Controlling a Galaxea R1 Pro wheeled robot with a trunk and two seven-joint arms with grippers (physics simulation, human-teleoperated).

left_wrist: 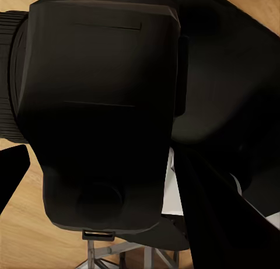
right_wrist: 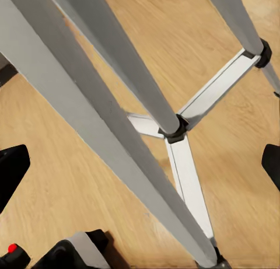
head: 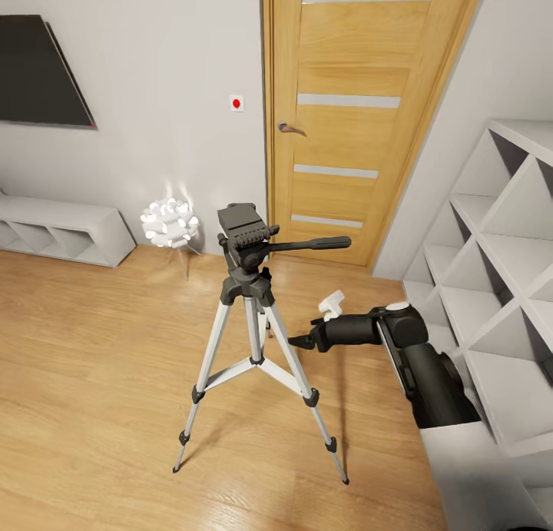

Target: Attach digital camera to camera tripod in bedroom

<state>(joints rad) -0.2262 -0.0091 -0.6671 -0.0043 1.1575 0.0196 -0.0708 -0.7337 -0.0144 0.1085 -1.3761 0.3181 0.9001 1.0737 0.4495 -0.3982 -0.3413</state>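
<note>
Tripod [head: 253,316] stands on the bedroom floor [head: 100,362] before the door [head: 353,116]. Right tool [head: 303,341], spread, nears a leg. Camera [left_wrist: 99,117] fills the left wrist view; left tool's state unclear. Next: seat camera on the head.

R arm out low, L wrist cam jammed up close on dark stuff.

R arm [head: 415,354]: upper link comes up from lower right of head view, bends at elbow, forearm runs roughly level twd left. R gripper [head: 303,342] at its end, dark, small in frame, jaw gap can't be read there. R wrist view: black fingertips [right_wrist: 13,171] sit at opposite edges, well apart, a tripod leg between. L gripper: one dark fingertip [left_wrist: 11,178] at edge of L wrist view, state unclear.
</note>
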